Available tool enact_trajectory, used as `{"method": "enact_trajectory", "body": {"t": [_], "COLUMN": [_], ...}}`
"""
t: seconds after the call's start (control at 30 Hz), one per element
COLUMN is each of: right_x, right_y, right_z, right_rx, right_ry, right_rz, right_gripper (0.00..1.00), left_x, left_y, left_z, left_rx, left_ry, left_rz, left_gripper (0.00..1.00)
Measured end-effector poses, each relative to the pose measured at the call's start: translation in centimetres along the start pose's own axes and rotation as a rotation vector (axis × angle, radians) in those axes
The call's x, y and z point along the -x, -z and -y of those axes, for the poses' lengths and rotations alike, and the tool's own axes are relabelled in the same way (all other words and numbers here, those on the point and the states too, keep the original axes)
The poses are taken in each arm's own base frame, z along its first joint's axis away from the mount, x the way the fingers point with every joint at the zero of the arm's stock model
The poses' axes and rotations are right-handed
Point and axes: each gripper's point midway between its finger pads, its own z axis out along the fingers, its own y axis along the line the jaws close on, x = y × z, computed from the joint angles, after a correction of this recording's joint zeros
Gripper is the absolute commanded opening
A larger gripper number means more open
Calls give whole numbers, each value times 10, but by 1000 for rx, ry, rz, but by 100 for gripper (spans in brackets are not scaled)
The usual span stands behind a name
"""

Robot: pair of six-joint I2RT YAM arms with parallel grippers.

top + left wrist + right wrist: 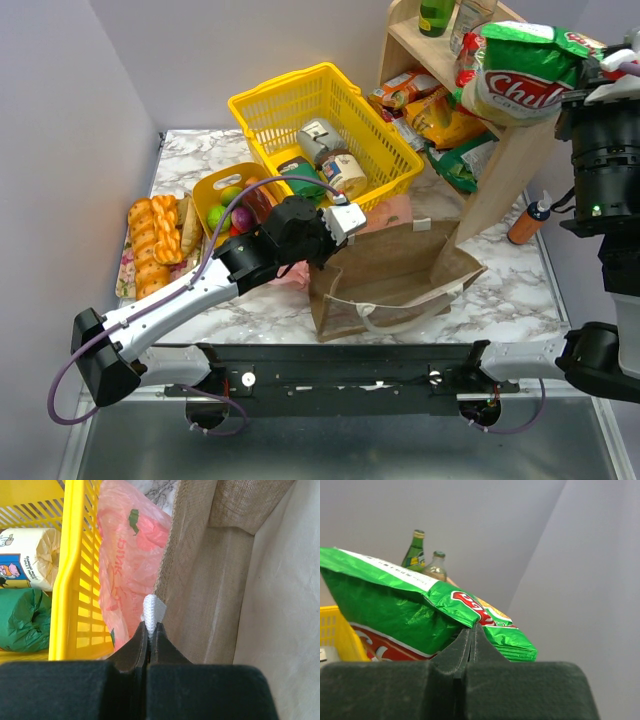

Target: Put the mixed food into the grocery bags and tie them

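Two grippers: both pressed together, each pinching a task item; neither has its fingers spread
Left gripper (150,628): jaws closed on the white handle (153,609) of the brown cloth bag (210,580); a tuft of webbing shows just above the fingertips; judged purpose, to hold up the bag's left rim so the mouth stands open for loading
Right gripper (472,628): pinching the sealed edge of the crisp packet (395,610); the packet is held aloft at the upper right of the overhead view, in front of the wooden shelf (500,170) and well above the table (520,290); an edge grip leaves the bulky body free, which should suit an end-first drop
Cloth bag position: centre of the table, just near of the yellow basket (300,110); mouth gaping upward; no food visible inside
Pink bag (127,565): crumpled between the basket and the cloth bag, touching both in the left wrist view; not held, not tied
Toy fruit (232,212): lying in the yellow tub (205,190) left of the basket; not yet bagged
Stage, as judged: early; packet in transit, fruit untouched, tying not begun
Next move calls for: carrying the packet left and down over the open mouth; the packet looks large against that opening, so alignment matters
Risks: the thin handle could slip from the pinch; the bag could slump shut; the shelf leg stands at the bag's far right corner, contact cannot be told
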Motion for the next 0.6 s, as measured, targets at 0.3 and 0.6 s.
{"method": "enact_trajectory", "body": {"t": [0.3, 0.6], "right_x": [9, 10], "right_y": [-4, 1], "right_z": [-47, -79], "right_rx": [126, 217], "right_ry": [3, -8], "right_rz": [26, 26], "right_gripper": [1, 1], "left_x": [1, 1], "left_y": [-1, -1], "left_z": [1, 1], "left_rx": [-3, 0], "left_ry": [-2, -3], "left_rz": [-1, -2], "left_gripper": [0, 0]}}
